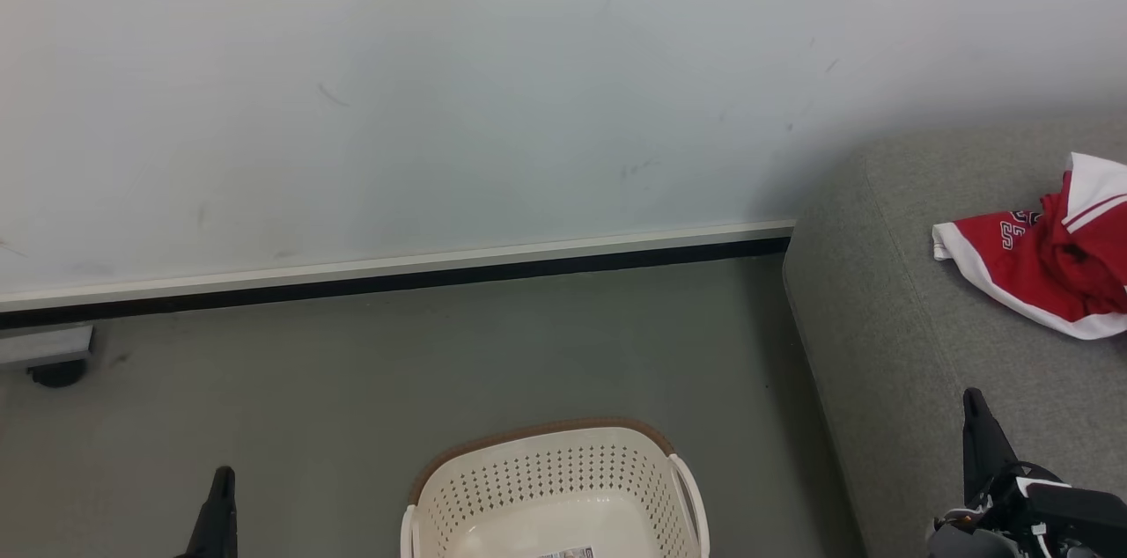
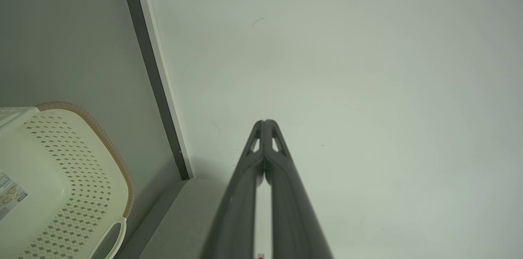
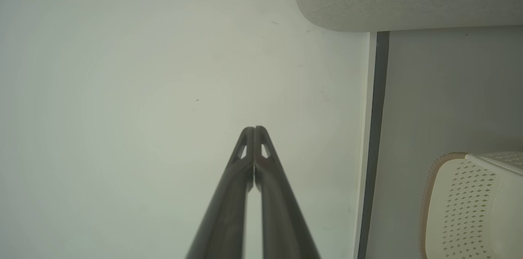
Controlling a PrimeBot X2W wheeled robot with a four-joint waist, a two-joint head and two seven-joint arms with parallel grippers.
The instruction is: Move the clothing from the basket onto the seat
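Lying on the seat (image 1: 889, 364) is the clothing (image 1: 1034, 272) (perhaps two pieces), both jaws pressed together, empty.

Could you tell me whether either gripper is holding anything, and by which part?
Nothing is held: the left gripper and right gripper are both shut and empty; the clothing lies on the seat.

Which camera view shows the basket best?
The head view: the basket sits centred, showing its brown rim, both white handles and its bare inside, though the lower edge crops it. The left wrist view shows one side, a handle and the label; the right wrist view, one corner.
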